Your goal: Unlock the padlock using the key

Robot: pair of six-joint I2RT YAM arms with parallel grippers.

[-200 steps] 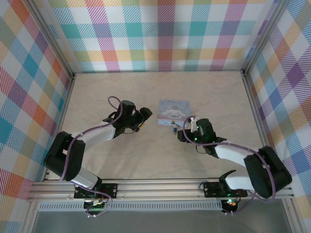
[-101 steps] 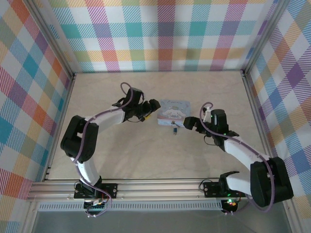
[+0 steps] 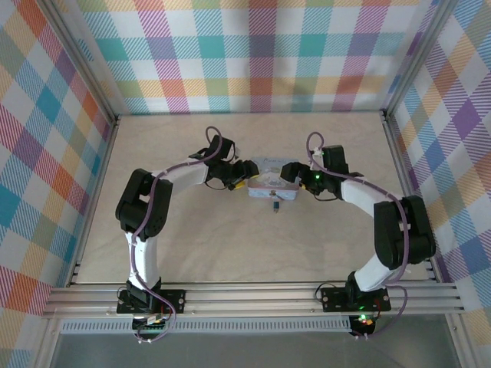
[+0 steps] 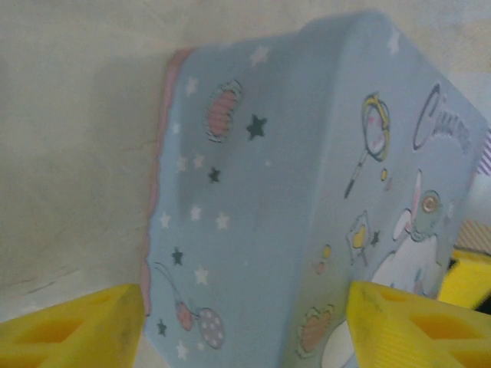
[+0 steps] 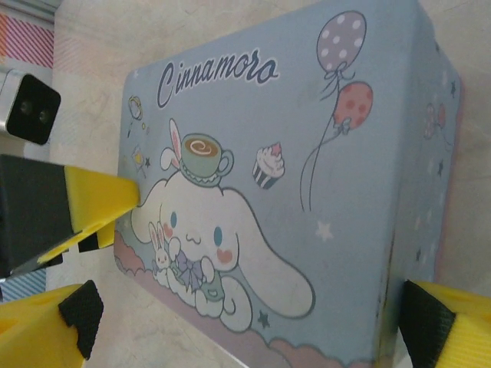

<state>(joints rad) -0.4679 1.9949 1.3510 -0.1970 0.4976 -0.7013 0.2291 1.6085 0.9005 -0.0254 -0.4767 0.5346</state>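
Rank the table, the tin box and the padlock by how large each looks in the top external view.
Largest to smallest:
1. table
2. tin box
3. padlock, a tiny dark piece just in front of the tin box

From overhead the padlock [image 3: 275,206] is just a dark speck below the tin [image 3: 270,182], its shackle and the key too small to make out. Both wrist views cut the tin off, and the left one is blurred.
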